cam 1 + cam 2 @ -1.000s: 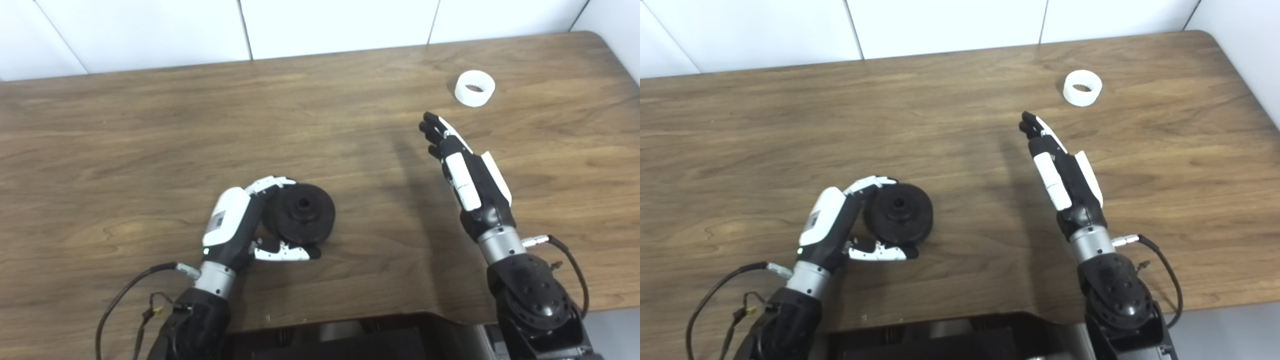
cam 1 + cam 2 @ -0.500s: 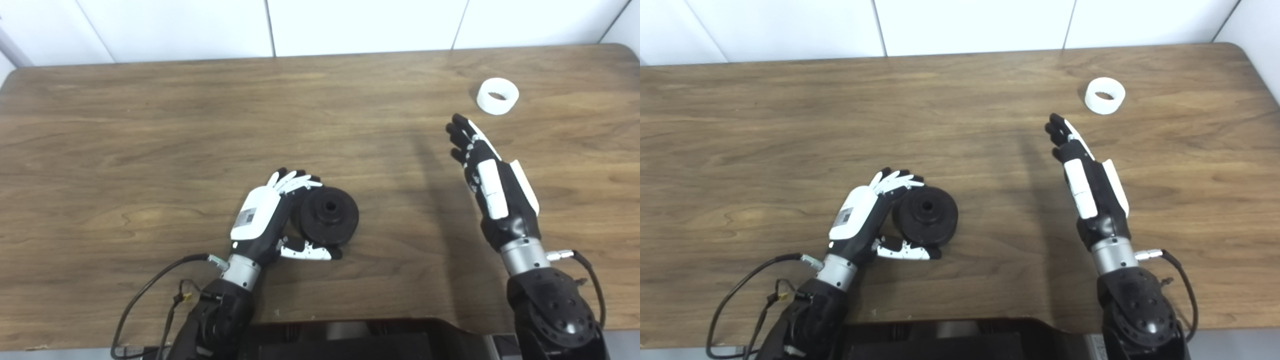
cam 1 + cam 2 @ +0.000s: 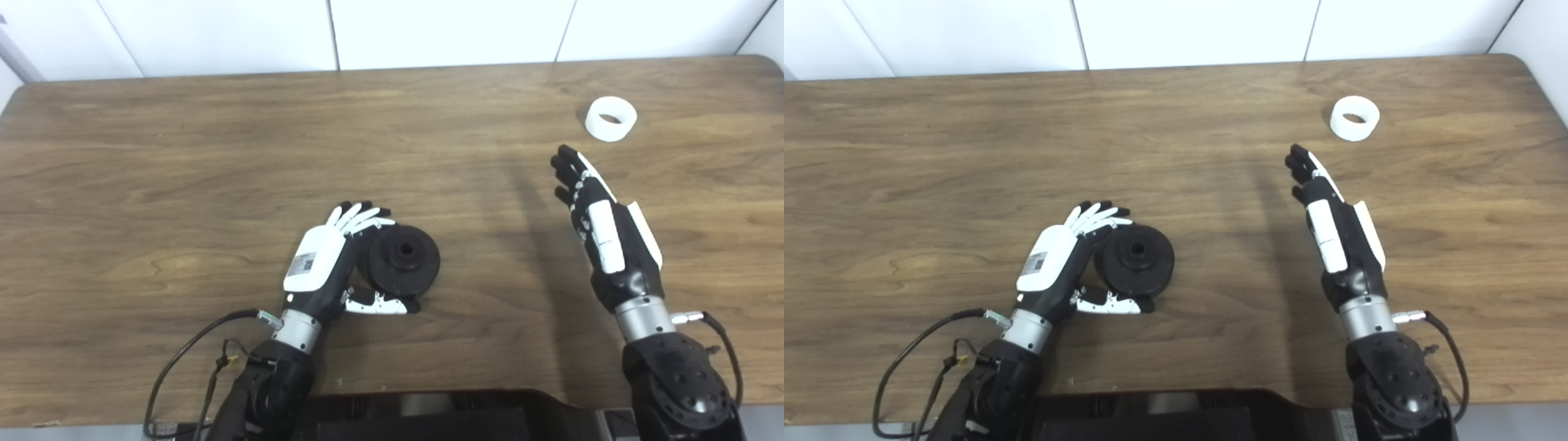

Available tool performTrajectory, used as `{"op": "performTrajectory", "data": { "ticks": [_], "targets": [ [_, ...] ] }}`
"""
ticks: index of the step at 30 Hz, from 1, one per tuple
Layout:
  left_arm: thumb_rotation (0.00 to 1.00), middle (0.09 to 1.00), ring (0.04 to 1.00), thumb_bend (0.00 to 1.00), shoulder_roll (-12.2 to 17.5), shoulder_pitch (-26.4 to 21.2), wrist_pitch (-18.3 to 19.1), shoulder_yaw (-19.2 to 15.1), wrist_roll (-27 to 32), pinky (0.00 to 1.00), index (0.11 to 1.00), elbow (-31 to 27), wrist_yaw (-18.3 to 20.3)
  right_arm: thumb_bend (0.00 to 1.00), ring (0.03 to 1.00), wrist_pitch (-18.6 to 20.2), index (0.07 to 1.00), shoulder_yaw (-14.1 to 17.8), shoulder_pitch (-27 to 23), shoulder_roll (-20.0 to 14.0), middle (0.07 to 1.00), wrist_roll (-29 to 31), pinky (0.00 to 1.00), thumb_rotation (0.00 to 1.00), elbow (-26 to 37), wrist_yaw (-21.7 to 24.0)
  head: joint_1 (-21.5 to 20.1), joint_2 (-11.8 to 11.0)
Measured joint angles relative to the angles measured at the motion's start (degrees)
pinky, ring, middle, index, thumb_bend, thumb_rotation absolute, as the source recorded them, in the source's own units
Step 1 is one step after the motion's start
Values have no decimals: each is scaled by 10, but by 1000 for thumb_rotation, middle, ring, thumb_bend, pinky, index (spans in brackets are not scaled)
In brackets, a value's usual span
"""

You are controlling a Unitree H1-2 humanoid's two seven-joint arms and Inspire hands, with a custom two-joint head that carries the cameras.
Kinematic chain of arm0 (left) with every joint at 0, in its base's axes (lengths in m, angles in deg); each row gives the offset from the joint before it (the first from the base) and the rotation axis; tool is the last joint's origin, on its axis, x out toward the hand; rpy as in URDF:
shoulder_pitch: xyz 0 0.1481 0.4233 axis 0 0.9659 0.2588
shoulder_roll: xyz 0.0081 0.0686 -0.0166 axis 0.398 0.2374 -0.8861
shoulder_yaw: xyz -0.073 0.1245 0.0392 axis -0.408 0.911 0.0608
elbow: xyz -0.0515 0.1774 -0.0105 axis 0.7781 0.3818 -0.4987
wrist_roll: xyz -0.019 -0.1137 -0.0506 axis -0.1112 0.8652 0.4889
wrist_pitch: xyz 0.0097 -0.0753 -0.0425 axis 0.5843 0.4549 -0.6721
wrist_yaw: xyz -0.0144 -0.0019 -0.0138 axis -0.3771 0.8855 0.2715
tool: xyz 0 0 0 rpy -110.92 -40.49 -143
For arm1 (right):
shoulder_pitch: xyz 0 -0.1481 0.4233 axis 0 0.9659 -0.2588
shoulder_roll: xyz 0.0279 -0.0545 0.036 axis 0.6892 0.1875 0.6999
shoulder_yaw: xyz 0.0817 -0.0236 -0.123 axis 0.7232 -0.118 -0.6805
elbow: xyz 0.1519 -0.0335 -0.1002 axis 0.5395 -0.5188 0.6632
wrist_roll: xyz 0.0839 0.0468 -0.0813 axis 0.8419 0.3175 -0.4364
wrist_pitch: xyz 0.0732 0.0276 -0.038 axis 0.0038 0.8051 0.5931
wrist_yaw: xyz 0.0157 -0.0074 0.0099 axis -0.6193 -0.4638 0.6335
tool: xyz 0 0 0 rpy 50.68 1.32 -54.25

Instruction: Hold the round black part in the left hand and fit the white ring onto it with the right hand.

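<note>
Currently left robot hand [image 3: 327, 260] cups round black part [image 3: 403, 260] on table [image 3: 184, 184], fingers spread, no firm clamp; right robot hand [image 3: 603, 229] flat, fingers apart, empty; white ring [image 3: 610, 119] just beyond its fingertips, nothing between.

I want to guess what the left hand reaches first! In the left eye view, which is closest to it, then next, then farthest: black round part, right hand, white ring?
1. Black round part: right beside the left hand.
2. Right hand: across the table, right side.
3. White ring: far right corner.
</note>
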Motion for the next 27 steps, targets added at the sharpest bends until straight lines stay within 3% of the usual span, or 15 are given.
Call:
{"op": "performTrajectory", "data": {
  "ticks": [7, 15, 20, 22, 25, 27],
  "targets": [
    [60, 845, 931, 525, 0, 0, 3, -1, -1, 1000, 484, 0, 2, 690, 976, 47, 948, 20, -18, -2, 945, -3, 960, 996, 66, -7, -19, -1],
    [61, 835, 927, 525, 0, 1, 3, 0, -6, 1000, 484, -1, -1, 657, 961, 117, 935, 51, -103, -26, 933, -8, 940, 999, 91, -1, -39, -17],
    [62, 837, 928, 525, 0, 3, 3, 1, -16, 1000, 485, -1, -8, 622, 970, 136, 934, 70, -114, -52, 934, -12, 975, 951, 85, 8, -41, -47],
    [62, 836, 928, 524, 0, 3, 2, 1, -18, 1000, 485, 0, -13, 599, 975, 136, 937, 71, -121, -65, 938, -20, 993, 901, 74, 13, -41, -47],
    [62, 838, 929, 524, 1, 3, -1, 2, -20, 1000, 485, 1, -19, 598, 966, 135, 937, 71, -137, -83, 935, -25, 966, 842, 41, 23, -47, -83],
    [62, 835, 926, 524, 1, 3, -4, 2, -22, 1000, 484, 2, -23, 603, 961, 134, 938, 70, -144, -89, 936, -34, 943, 837, 25, 28, -51, -95]
  ]
}}
